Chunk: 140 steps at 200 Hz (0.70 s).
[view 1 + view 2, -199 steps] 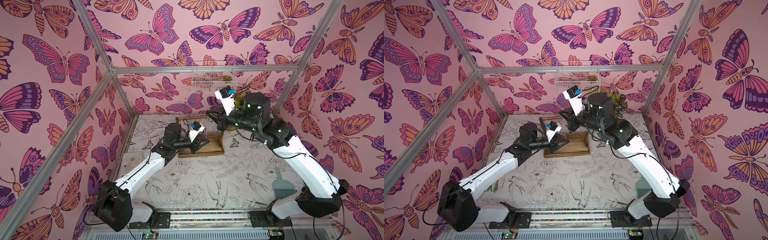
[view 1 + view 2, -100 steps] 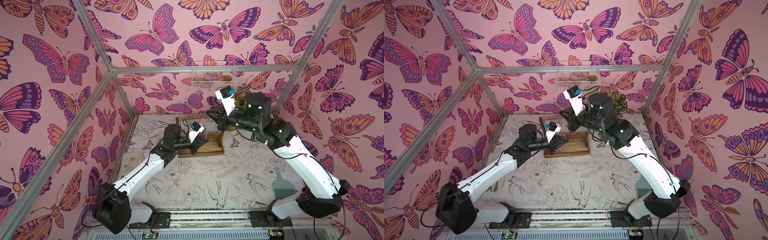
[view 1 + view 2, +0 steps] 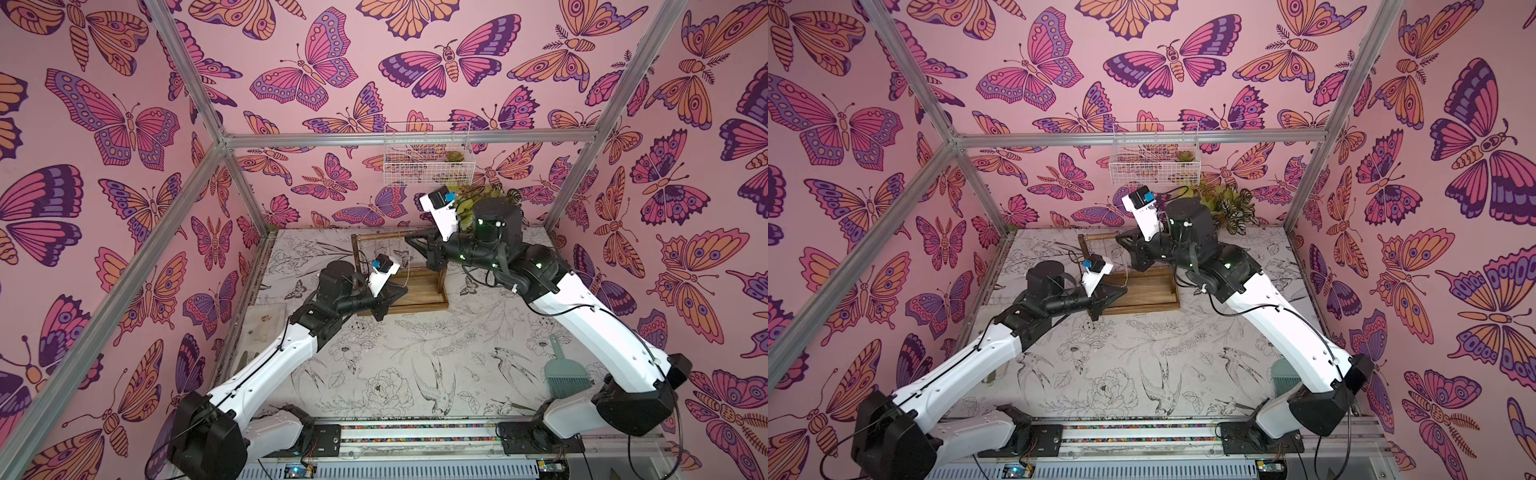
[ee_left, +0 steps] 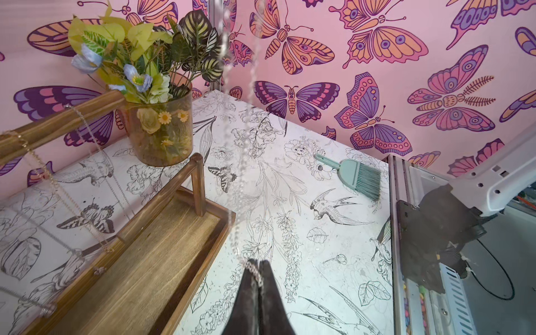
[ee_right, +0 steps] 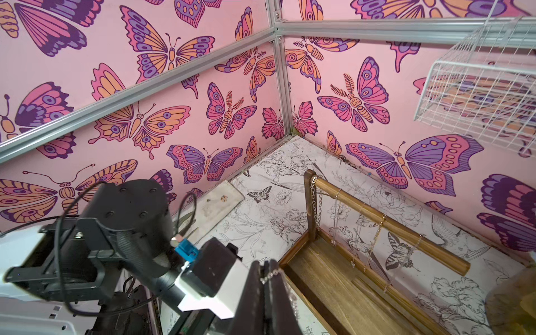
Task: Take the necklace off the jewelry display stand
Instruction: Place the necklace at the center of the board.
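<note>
While left gripper (image 4: 258, 263) and right gripper (image 5: 266, 262) both clamp the necklace (image 5: 271, 273), it seemingly hangs beside the jewelry display stand (image 4: 162, 261).

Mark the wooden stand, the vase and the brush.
wooden stand (image 4: 162, 249): left wrist view, tray floor.
vase (image 4: 162, 145): left wrist view, glass wall.
brush (image 4: 365, 182): left wrist view, bristles.

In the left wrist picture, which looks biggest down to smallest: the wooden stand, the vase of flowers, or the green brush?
1. wooden stand, largest, though partly cut off.
2. vase of flowers.
3. green brush, smallest; it also lies farther from the camera.
</note>
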### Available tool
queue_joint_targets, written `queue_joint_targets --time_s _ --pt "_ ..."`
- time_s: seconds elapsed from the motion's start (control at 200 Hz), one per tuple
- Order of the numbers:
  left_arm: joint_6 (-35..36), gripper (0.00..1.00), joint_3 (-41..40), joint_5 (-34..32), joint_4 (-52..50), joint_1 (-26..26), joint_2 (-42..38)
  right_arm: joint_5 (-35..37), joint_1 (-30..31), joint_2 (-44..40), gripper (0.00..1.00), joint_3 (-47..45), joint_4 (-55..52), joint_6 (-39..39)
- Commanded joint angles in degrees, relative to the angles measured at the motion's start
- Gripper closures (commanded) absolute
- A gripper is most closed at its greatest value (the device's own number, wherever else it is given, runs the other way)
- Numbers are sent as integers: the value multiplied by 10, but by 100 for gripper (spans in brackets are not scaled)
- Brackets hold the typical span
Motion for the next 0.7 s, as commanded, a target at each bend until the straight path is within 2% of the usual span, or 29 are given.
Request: queue_joint_targets --time_s 0.0,0.24,0.516,0.696 --pt "-13 100 -30 -32 -37 -3 -29 -17 5 0 100 -24 43 29" --pt "-45 100 -85 -62 -81 -5 -94 -29 15 22 100 -79 86 55" --pt "-79 100 -150 -128 -166 -24 -199 -55 18 58 100 -102 116 66" --pt "-105 100 -172 -162 -202 -30 -241 -71 27 93 100 -121 143 82"
